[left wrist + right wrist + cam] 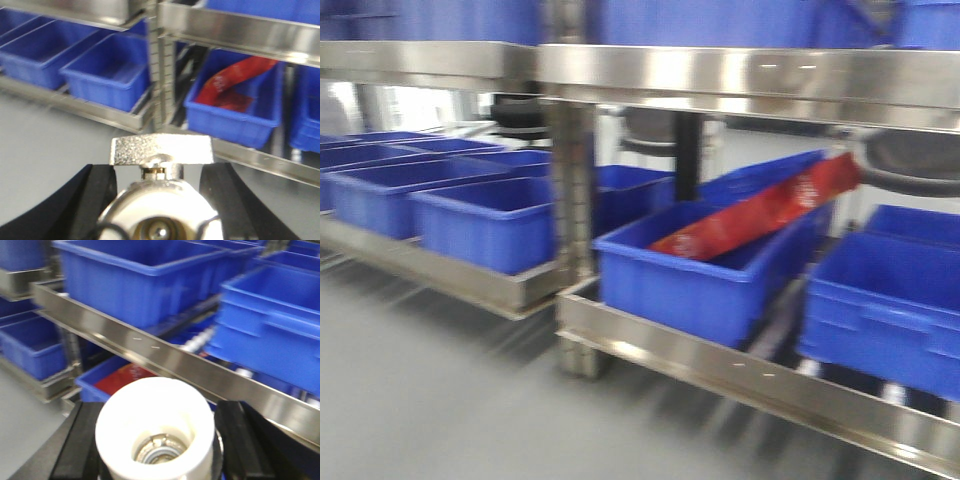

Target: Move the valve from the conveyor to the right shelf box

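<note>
Overall: steel racks (720,368) stand on a grey floor (430,400), their shelves loaded with open blue boxes (485,225); every view is somewhat blurred.
Left gripper: the left gripper (159,172) is closed around the valve, one black finger (95,200) on each side of its body, with no gap visible between finger and metal.
Valve: the valve (160,207) is a rounded, shiny metal body with a flat, rough-cast silver handle (161,149) on top; it sits in the left gripper, above the floor and in front of the racks.
Right gripper: the right gripper (159,407) is closed on a white cylinder, with black fingers (240,440) against both flanks.
White cylinder: the white cylinder (155,415) points its open end at the camera, with a metal ring (157,450) showing inside; whether it belongs to another valve I cannot tell.
Red packet: a long red packet (760,212) lies slanted in one blue box on the lower shelf, its upper end poking above the far rim.
Right wrist view: a steel shelf rail (175,362) crosses just behind the cylinder, with blue boxes above it and the red packet's box below.
</note>
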